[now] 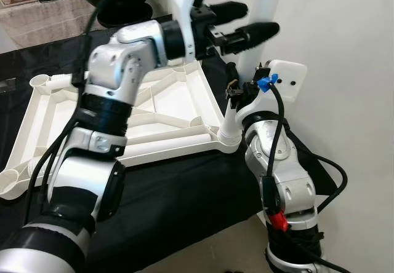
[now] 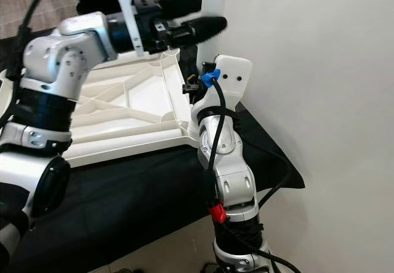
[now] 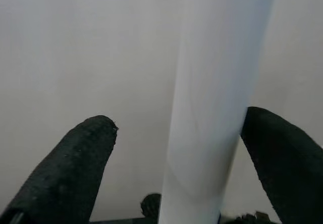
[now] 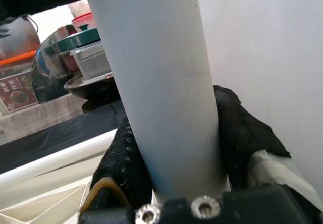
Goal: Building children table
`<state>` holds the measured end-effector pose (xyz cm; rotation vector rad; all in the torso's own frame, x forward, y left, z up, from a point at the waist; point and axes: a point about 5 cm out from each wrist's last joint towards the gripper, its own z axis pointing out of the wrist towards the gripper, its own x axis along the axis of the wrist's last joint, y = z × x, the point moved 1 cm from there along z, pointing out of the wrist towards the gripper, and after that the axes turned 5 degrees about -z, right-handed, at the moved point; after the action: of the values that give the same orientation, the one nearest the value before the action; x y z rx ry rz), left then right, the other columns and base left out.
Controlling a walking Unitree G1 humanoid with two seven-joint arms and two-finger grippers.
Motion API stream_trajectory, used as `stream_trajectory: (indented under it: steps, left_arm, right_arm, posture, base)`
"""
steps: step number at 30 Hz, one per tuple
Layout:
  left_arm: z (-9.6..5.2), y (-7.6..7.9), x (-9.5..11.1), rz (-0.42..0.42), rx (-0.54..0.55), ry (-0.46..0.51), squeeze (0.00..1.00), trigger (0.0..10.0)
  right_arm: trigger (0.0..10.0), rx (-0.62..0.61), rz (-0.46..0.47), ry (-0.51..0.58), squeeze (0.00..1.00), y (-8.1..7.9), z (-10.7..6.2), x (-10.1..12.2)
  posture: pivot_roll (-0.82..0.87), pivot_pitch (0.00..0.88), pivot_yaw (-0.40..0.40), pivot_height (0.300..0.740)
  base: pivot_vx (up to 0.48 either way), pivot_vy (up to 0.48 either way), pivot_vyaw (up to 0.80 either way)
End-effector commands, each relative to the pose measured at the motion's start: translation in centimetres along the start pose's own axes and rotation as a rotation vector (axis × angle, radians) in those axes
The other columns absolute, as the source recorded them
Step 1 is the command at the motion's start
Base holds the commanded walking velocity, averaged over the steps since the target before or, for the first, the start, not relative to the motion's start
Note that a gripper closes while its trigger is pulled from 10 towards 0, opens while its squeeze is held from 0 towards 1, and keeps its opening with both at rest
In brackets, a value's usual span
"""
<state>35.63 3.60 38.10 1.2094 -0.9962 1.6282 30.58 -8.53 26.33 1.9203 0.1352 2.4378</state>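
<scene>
On black cloth (image 1: 184, 193): tabletop (image 1: 166, 110) | right gripper (image 4: 171, 173) jaws pinching leg (image 4: 156, 82) | left gripper (image 1: 246, 30) jaws spread

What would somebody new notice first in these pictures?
An upright white table leg stands at the near corner of the upside-down white tabletop on a black cloth. The right gripper clamps it low, while the left gripper sits open around it higher up.

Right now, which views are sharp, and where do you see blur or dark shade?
Left eye view: mostly sharp, the left gripper slightly soft. Left wrist view: the white leg and black fingers are blurred, too close. Right wrist view: the right gripper on the leg looks sharp, a dark shade top left.
</scene>
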Motion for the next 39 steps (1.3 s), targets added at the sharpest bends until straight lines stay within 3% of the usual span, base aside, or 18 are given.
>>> stream_trajectory:
  steps: [1,2,3,14,15,16,18,20,21,24,27,28,31,34,35,36,37,39]
  left_arm:
    - [0.8,0.4,0.0,0.017,-0.047,-0.018,0.00,2.6]
    - [0.8,0.4,0.0,0.017,-0.047,-0.018,0.00,2.6]
    - [1.0,0.5,0.0,0.018,-0.065,-0.023,0.00,0.0]
    - [1.2,0.1,0.0,0.047,-0.098,-0.042,0.00,0.0]
    - [1.1,0.0,0.1,0.052,-0.100,-0.044,0.00,0.0]
    - [1.1,0.0,0.1,0.055,-0.103,-0.045,0.00,0.0]
    - [1.1,-0.1,0.2,0.058,-0.106,-0.046,0.00,0.0]
    - [1.1,-0.1,0.2,0.058,-0.106,-0.046,0.00,0.0]
    - [1.1,-0.1,0.2,0.061,-0.110,-0.047,0.00,0.0]
    - [1.1,-0.2,0.3,0.068,-0.122,-0.048,0.00,0.0]
    - [1.1,-0.2,0.3,0.070,-0.125,-0.047,0.00,0.0]
    - [1.1,-0.2,0.3,0.071,-0.129,-0.046,0.00,0.0]
    - [1.1,-0.2,0.3,0.071,-0.137,-0.044,0.00,0.0]
    - [1.1,-0.1,0.3,0.071,-0.140,-0.044,0.00,0.0]
    - [1.2,-0.1,0.4,0.072,-0.141,-0.044,0.00,0.0]
    - [1.2,-0.1,0.4,0.072,-0.141,-0.044,0.00,0.0]
    - [1.2,-0.1,0.4,0.072,-0.143,-0.045,0.00,0.0]
    - [1.2,-0.1,0.5,0.073,-0.146,-0.045,0.00,0.0]
  right_arm:
    - [0.0,0.032,0.007,-0.219,0.00,-0.8,-0.4,-4.1]
    - [0.0,0.032,0.007,-0.219,0.00,-0.8,-0.4,-4.1]
    - [0.0,0.036,0.008,-0.216,0.00,-0.9,-0.4,-4.0]
    - [0.0,0.053,0.011,-0.203,0.00,-1.2,-0.4,-3.6]
    - [2.5,0.084,0.024,-0.175,0.00,-1.4,-0.2,-3.2]
    - [10.0,0.115,0.024,-0.149,0.00,-1.6,-0.1,-2.8]
    - [10.0,0.205,0.024,-0.078,0.00,-1.9,0.0,-2.0]
    - [10.0,0.205,0.024,-0.078,0.00,-1.9,0.0,-2.0]
    - [10.0,0.297,0.044,-0.042,1.00,-1.7,-0.1,-1.7]
    - [10.0,0.496,0.015,0.065,1.00,3.0,1.1,-0.5]
    - [10.0,0.518,0.004,0.074,1.00,3.9,1.2,-0.3]
    - [10.0,0.547,-0.037,0.076,1.00,4.9,1.6,-0.2]
    - [10.0,0.709,-0.094,0.099,1.00,7.1,2.6,0.7]
    - [10.0,0.778,-0.114,0.093,1.00,7.4,2.6,0.7]
    - [10.0,0.818,-0.129,0.087,0.58,7.5,2.6,0.6]
    - [10.0,0.818,-0.129,0.087,0.58,7.5,2.6,0.6]
    - [10.0,0.893,-0.149,0.071,0.00,7.6,2.5,0.4]
    - [10.0,0.965,-0.146,0.050,0.00,7.6,2.5,0.1]
  posture:
    - [-0.05,0.175,0.030,0.740]
    - [-0.05,0.175,0.030,0.740]
    - [-0.05,0.173,0.029,0.740]
    - [-0.05,0.171,0.027,0.740]
    - [-0.05,0.174,0.030,0.740]
    - [-0.05,0.176,0.033,0.740]
    - [-0.05,0.178,0.035,0.740]
    - [-0.05,0.178,0.035,0.740]
    - [-0.06,0.183,0.038,0.740]
    - [-0.05,0.188,0.037,0.740]
    - [-0.05,0.188,0.037,0.740]
    - [-0.05,0.188,0.037,0.740]
    - [-0.05,0.191,0.038,0.740]
    - [-0.04,0.190,0.040,0.740]
    - [-0.04,0.190,0.040,0.740]
    - [-0.04,0.190,0.040,0.740]
    - [-0.03,0.192,0.040,0.740]
    - [-0.03,0.191,0.042,0.740]
  base:
    - [0.000,0.000,0.00]
    - [0.000,0.000,0.00]
    - [0.000,0.000,0.00]
    - [0.000,0.000,0.00]
    - [0.000,0.000,0.00]
    - [0.000,0.000,0.00]
    - [0.000,0.000,0.00]
    - [0.000,0.000,0.00]
    - [0.000,0.000,0.00]
    - [0.000,0.000,0.00]
    - [0.000,0.000,0.00]
    - [0.000,0.000,0.00]
    - [0.000,0.000,0.00]
    - [0.000,0.000,0.00]
    - [0.000,0.000,0.00]
    - [0.000,0.000,0.00]
    - [0.000,0.000,0.00]
    - [0.000,0.000,0.00]
